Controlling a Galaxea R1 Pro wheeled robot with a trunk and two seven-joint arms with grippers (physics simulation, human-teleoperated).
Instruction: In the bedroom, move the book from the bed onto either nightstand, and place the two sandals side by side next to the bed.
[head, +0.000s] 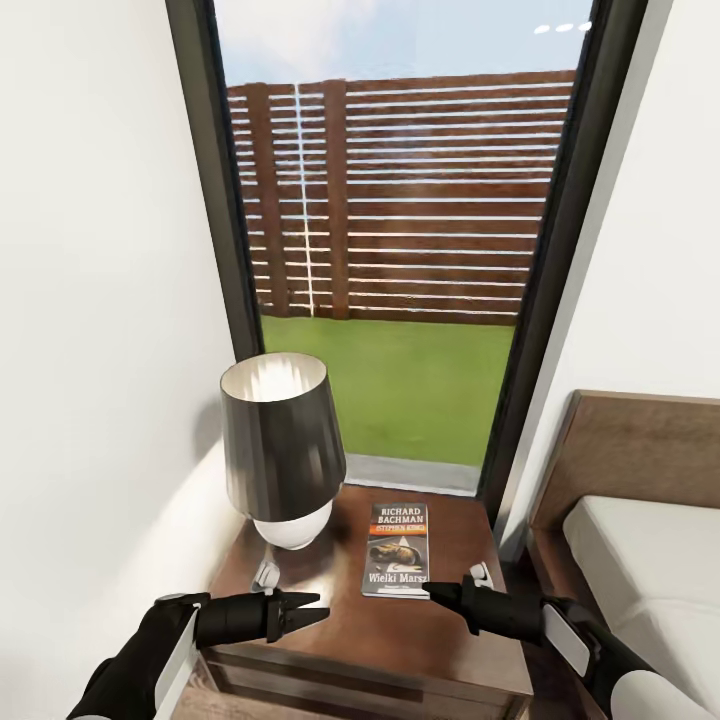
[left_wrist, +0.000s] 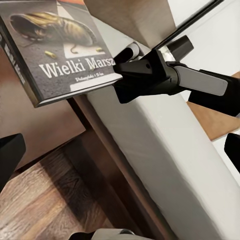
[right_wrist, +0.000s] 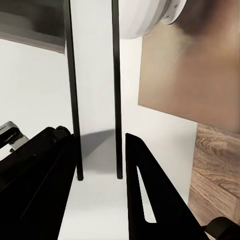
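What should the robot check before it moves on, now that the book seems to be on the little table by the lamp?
1. Book lying flat on the nightstand: not yet, it is held in the air above.
2. Book free of the right gripper: not yet; the fingers hold it at its near corner.
3. Left gripper empty: ok, open with nothing between its fingers.
4. Lamp upright and apart from the book: ok.
5. Book away from the nightstand's edges: cannot tell until it is set down.

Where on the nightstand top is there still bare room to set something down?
On the nightstand, bare wood runs along the front edge, between the left gripper and right gripper, and in a strip right of the book. The back left is crowded by the lamp.
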